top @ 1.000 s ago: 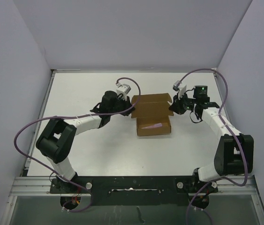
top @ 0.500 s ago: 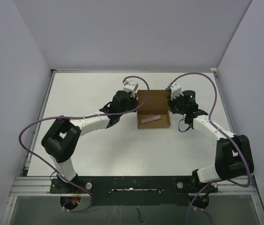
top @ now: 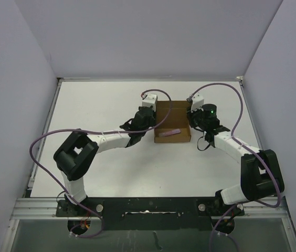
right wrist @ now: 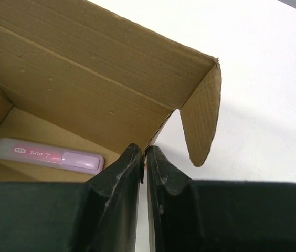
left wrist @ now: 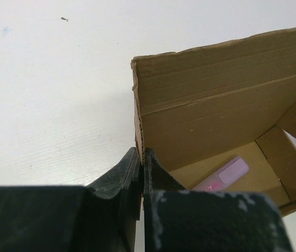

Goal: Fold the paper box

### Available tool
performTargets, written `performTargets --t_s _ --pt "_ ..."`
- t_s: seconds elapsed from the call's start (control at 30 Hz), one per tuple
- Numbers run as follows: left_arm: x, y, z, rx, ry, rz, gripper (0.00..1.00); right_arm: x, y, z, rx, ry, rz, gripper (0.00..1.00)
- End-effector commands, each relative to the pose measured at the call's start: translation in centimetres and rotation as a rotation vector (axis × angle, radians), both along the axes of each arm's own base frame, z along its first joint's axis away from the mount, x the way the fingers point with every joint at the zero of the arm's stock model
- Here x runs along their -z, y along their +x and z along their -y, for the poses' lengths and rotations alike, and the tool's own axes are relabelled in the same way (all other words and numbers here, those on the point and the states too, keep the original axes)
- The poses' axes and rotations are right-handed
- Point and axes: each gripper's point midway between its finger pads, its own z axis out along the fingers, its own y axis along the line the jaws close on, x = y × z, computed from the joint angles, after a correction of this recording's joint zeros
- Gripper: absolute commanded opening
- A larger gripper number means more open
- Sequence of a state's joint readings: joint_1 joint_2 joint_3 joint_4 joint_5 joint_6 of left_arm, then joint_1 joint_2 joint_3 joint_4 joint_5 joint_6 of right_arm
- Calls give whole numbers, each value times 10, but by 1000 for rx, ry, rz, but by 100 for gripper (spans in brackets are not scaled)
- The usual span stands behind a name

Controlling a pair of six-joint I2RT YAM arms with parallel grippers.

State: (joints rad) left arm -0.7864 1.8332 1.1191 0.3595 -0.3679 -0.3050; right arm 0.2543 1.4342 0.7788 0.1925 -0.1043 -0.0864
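The paper box is a brown cardboard carton, open on top, standing in the middle of the table. Its back wall stands upright, and a small side flap sticks out at the right corner. My left gripper is shut on the box's left wall, with the wall's edge between the fingers. My right gripper pinches the right wall, its fingers close together on the cardboard edge. A pink flat packet lies on the box floor.
The white tabletop is bordered by grey walls on the left, back and right. Purple cables loop off both arms above the table. The arm bases stand on the black rail at the near edge.
Both grippers have moved in toward each other and away from the bases. The box's walls now stand up, so it looks narrower, and it sits slightly farther back.
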Motion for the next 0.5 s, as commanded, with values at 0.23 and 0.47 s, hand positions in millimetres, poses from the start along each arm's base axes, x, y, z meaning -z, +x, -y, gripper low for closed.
performTargets --t_s 0.23,0.47 --pt "-24 -3 29 -42 -102 114 0 -14 -13 -27 -87 149 13 11" --pt "-13 -20 25 -80 -96 118 0 -11 -27 -30 -120 168 -17 11"
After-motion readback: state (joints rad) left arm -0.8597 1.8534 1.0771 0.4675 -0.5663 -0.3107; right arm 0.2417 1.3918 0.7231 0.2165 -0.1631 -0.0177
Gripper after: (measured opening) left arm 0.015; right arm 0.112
